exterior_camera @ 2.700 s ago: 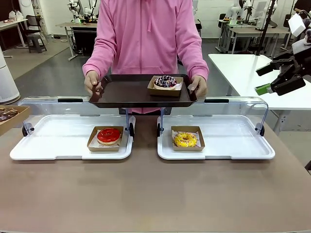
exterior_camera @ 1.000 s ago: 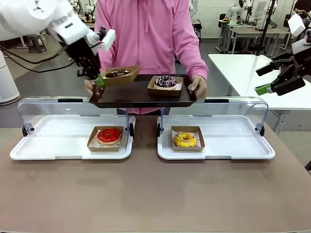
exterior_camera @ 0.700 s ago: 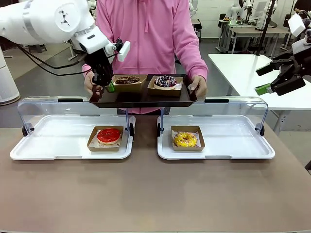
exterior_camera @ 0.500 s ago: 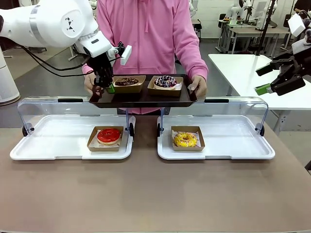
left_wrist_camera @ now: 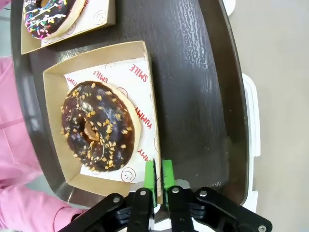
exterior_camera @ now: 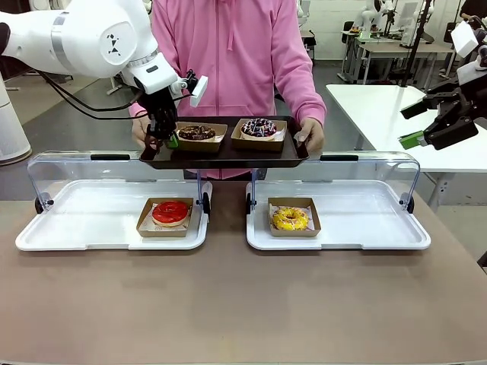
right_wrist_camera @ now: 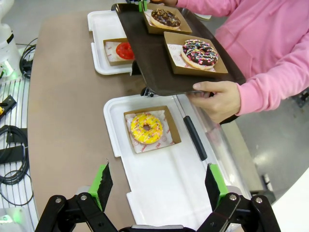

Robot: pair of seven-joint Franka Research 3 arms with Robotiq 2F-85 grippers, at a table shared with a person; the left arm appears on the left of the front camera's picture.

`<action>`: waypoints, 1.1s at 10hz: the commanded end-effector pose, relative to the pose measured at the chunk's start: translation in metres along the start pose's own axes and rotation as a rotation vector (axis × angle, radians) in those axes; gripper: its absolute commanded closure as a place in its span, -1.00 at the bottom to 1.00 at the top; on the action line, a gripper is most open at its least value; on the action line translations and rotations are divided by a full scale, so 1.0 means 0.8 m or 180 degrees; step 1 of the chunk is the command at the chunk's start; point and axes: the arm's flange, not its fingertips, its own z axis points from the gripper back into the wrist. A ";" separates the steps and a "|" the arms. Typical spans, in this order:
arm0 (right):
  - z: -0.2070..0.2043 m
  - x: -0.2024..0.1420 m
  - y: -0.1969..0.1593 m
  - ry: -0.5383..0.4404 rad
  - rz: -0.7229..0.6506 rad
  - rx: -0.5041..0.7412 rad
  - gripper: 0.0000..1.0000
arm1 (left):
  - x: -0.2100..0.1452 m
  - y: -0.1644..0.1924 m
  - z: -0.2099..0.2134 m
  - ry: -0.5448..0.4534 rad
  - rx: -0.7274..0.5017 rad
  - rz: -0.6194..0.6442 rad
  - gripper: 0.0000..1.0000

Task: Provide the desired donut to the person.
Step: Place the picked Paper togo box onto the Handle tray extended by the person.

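Observation:
A person in a pink hooded sweatshirt (exterior_camera: 228, 53) holds a dark serving tray (exterior_camera: 221, 154) at the far side. On it sits a cardboard box with a nut-topped chocolate donut (exterior_camera: 197, 132) (left_wrist_camera: 99, 126) (right_wrist_camera: 165, 18). My left gripper (exterior_camera: 171, 139) (left_wrist_camera: 158, 181) is shut on that box's near edge. A chocolate donut with coloured sprinkles (exterior_camera: 259, 127) (left_wrist_camera: 48, 17) (right_wrist_camera: 199, 52) lies in its own box beside it. My right gripper (exterior_camera: 426, 129) (right_wrist_camera: 158, 188) hangs open and empty at the right, well above the table.
Two white display trays with raised clear lids stand on the brown table. The left tray (exterior_camera: 76, 228) holds a red-glazed donut (exterior_camera: 170, 212); the right tray (exterior_camera: 365, 228) holds a yellow donut (exterior_camera: 291, 219) (right_wrist_camera: 146, 128). The person's hand (right_wrist_camera: 217, 99) grips the serving tray's edge.
My left arm came in from the left carrying the nut-topped donut box and lowered it onto the serving tray beside the sprinkled donut. The right arm has not moved.

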 end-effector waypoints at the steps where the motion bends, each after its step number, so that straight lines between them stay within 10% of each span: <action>1: -0.001 -0.002 0.000 -0.0008 0.0017 0.0023 -1.00 | 0.001 0.002 0.003 0.0055 -0.0041 0.0087 -0.47; 2: -0.001 -0.002 0.000 -0.0008 0.0017 0.0023 -1.00 | 0.001 0.002 0.007 0.0034 -0.0063 0.0092 -1.00; 5: -0.001 -0.002 0.000 -0.0008 0.0017 0.0023 -1.00 | 0.000 0.001 0.017 0.0061 -0.0091 0.0107 -0.77; 11: -0.001 -0.002 0.000 -0.0008 0.0017 0.0023 -1.00 | -0.002 -0.006 0.035 0.0057 -0.0242 0.0120 -1.00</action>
